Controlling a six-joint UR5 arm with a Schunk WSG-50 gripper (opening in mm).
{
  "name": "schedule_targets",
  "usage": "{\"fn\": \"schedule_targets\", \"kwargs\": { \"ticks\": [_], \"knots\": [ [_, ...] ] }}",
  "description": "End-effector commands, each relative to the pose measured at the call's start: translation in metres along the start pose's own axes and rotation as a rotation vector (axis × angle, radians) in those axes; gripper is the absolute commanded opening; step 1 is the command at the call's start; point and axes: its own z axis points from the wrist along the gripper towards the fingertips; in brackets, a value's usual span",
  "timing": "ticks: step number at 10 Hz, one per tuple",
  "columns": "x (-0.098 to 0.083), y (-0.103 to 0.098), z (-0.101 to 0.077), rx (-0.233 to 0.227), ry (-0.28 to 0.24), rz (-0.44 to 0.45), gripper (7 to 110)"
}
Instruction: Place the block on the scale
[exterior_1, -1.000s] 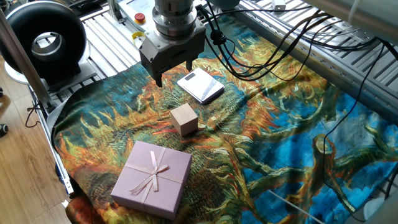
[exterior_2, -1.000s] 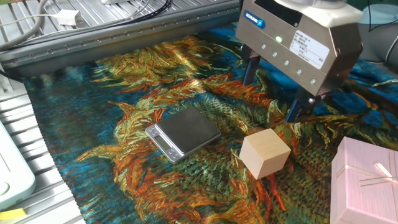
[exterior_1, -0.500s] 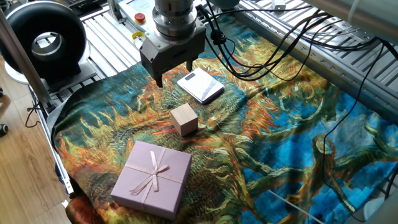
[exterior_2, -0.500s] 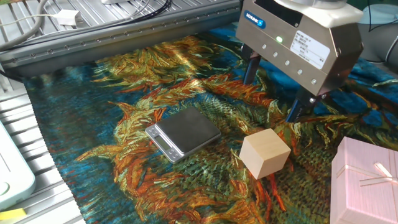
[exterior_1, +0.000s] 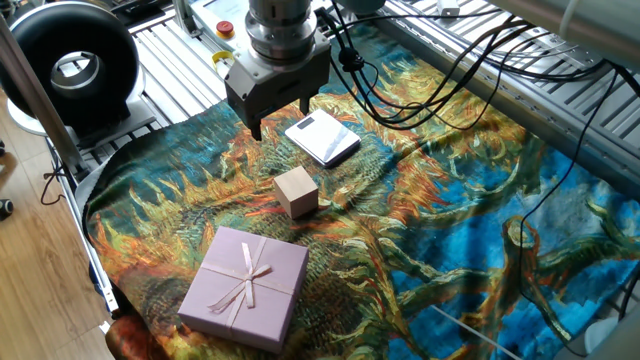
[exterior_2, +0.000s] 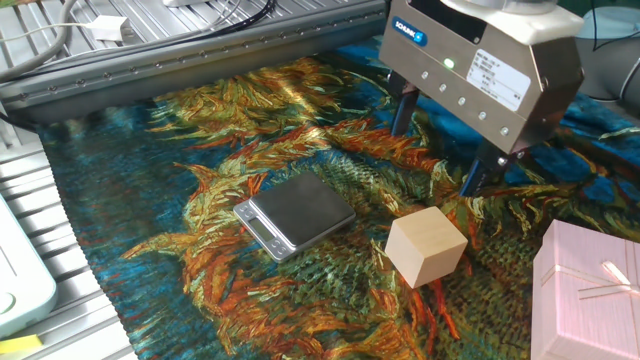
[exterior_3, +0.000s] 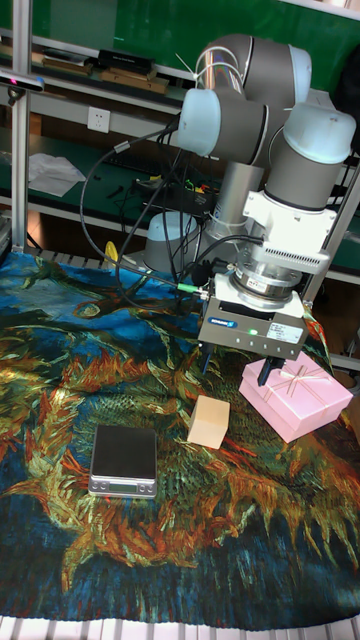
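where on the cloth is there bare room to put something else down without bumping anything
The widest free patch is the blue side of the cloth, beyond the block and scale. Another strip lies between the scale and the metal rail. It is crowded where the gripper, jaws open, hovers near the block, with the pink box close by.

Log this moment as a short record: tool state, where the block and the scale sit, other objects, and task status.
tool: open, empty, above the cloth
block: tan cube resting on the cloth, free of the fingers
scale: flat on the cloth, top bare, apart from the block
other objects: pink gift box with ribbon on the cloth, near the block
surface: patterned cloth in blue and orange
task status: block not yet grasped and not on the scale
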Motion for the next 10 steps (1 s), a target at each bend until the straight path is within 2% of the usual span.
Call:
{"fn": "schedule_targets", "kwargs": {
  "ticks": [1, 2, 4, 5, 6, 10],
  "knots": [
    [0.0, -0.001, -0.001, 0.0, 0.0, -0.006, 88],
    [0.0, -0.001, -0.001, 0.0, 0.001, -0.014, 88],
    [0.016, -0.001, -0.002, 0.0, 0.066, -0.041, 88],
    [0.024, 0.004, -0.002, -0.021, 0.097, -0.046, 88],
    [0.027, 0.004, -0.003, -0.023, 0.109, -0.058, 88],
    [0.036, 0.023, -0.005, -0.104, 0.142, -0.084, 88]
  ]
}}
